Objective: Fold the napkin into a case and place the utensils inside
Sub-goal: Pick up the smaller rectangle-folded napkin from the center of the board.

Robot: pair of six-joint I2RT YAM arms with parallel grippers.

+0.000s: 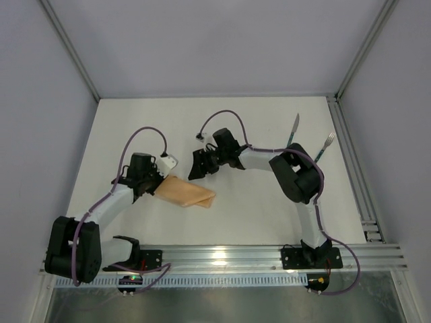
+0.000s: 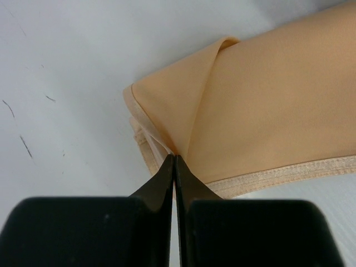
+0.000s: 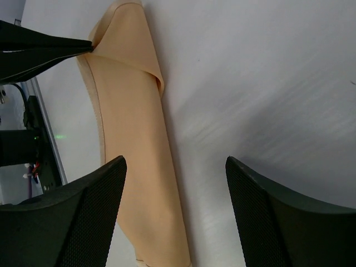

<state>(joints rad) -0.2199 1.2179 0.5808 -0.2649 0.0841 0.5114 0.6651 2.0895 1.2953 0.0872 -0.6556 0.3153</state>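
In left gripper [image 2: 175,160] — napkin [image 2: 267,105] corner

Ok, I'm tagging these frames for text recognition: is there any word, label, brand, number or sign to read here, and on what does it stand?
No text can be read in any view.
The napkin is plain, with no print or tag showing.
The knife and fork are too small to show any marking.
The rail bears no legible label.
The green light near the left base is a lamp, not a sign.
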